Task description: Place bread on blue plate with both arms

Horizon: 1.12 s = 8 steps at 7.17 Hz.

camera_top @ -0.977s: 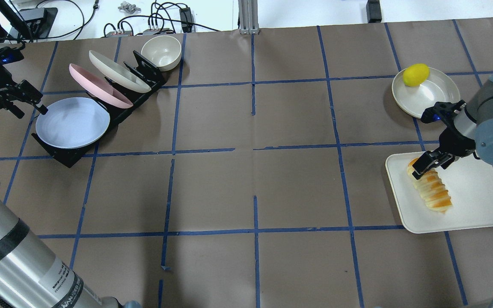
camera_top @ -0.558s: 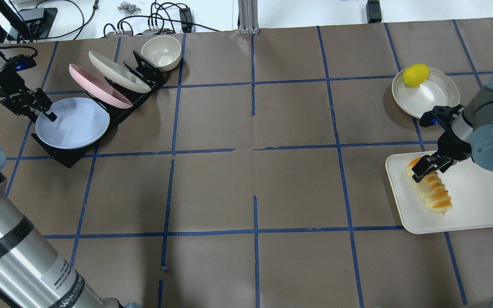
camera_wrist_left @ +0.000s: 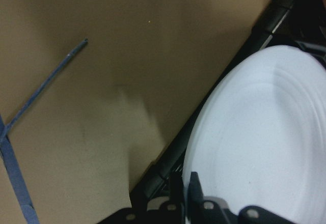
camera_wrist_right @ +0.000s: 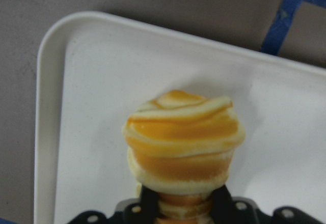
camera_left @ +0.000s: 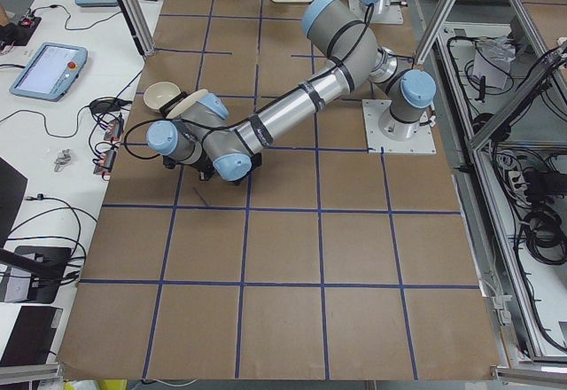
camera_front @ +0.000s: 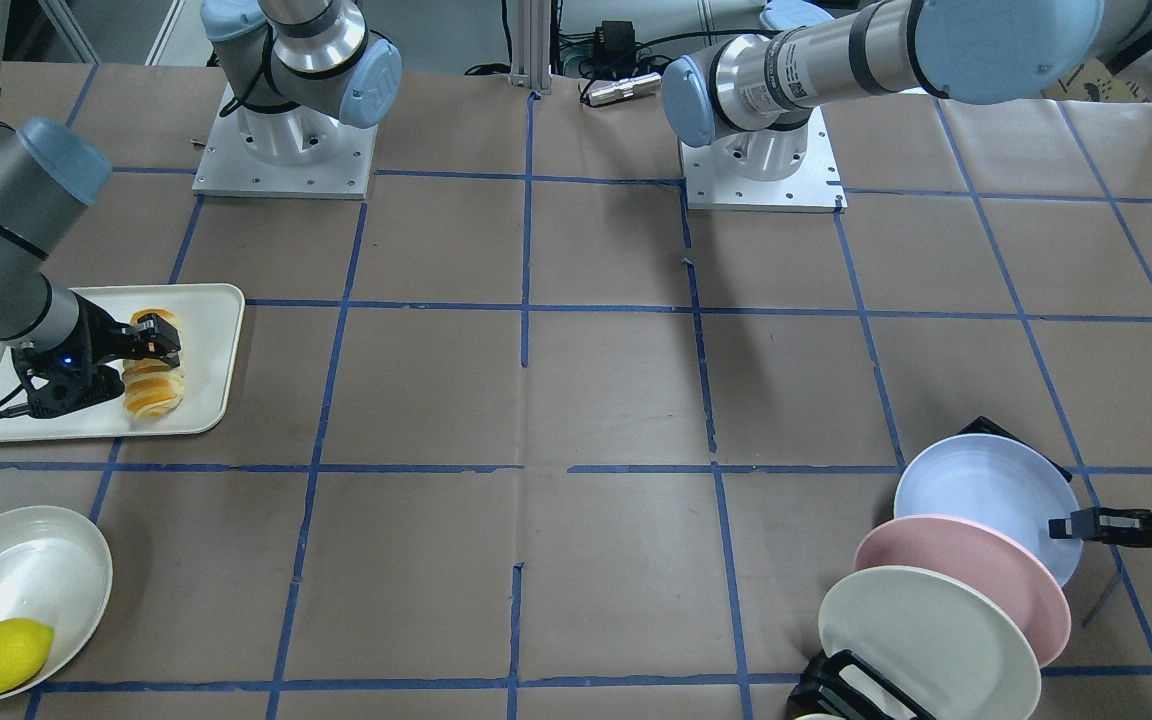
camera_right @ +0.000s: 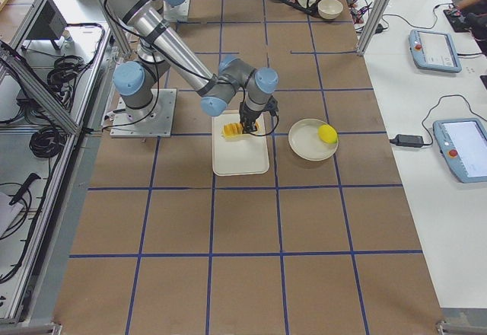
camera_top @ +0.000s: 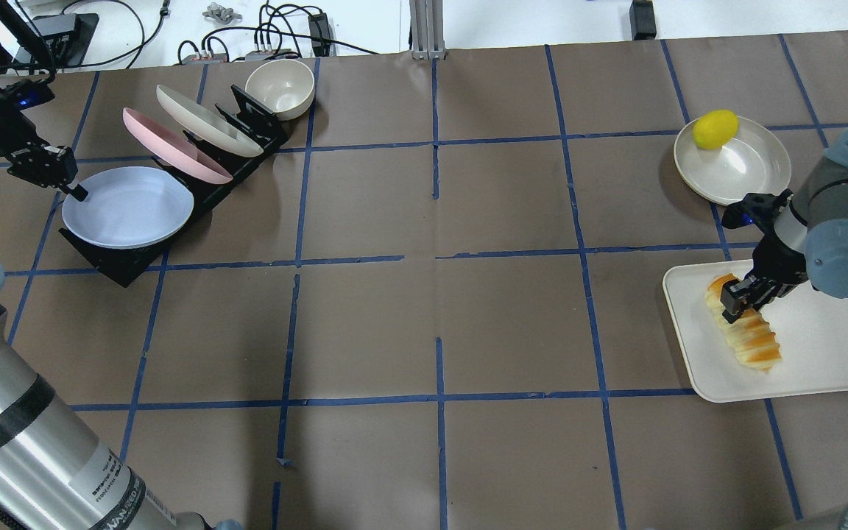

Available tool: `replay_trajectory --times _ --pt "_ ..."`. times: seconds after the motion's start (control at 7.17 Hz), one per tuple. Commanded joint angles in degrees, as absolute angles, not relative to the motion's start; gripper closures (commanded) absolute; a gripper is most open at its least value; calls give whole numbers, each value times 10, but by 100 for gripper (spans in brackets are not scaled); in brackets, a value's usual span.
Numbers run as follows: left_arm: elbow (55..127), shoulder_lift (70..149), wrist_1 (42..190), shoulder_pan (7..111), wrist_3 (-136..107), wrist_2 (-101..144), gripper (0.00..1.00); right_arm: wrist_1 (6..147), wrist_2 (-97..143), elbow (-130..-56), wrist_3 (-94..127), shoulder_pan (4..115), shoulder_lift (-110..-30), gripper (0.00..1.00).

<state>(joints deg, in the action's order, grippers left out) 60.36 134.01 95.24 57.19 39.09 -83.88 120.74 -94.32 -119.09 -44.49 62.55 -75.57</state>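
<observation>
The bread lies on a white tray at the right. My right gripper is down over the loaf's far end, and in the right wrist view its fingers are closing on both sides of the bread. The blue plate leans in the front slot of a black rack at the far left. My left gripper is at the plate's left rim. In the left wrist view its fingers stand close together on the rim of the blue plate.
A pink plate and a cream plate lean in the same rack, with a cream bowl behind. A yellow lemon sits in a cream dish beyond the tray. Blue tape lines cross the brown table.
My left gripper moved in to the blue plate's rim and narrowed onto it; the rack shifted slightly. My right gripper came down and is closing around the bread, which shifted a little.
</observation>
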Motion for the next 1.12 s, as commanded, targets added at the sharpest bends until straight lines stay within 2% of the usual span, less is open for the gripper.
replay_trajectory --times 0.0,0.28,0.56,0.7,0.98 --pt "613 1311 963 568 393 -844 98 1194 -947 -1174 -431 627 -787 93" --pt "623 1266 1005 564 413 -866 97 1110 -966 -1107 -408 635 -866 93" --pt "629 1204 1066 573 411 -872 97 981 -975 -1007 -375 656 -879 93" --pt "660 1161 1075 577 408 -871 97 916 -974 -946 -372 666 -898 93" --pt "778 1056 1060 636 348 -868 96 821 -974 -849 -276 733 -917 93"
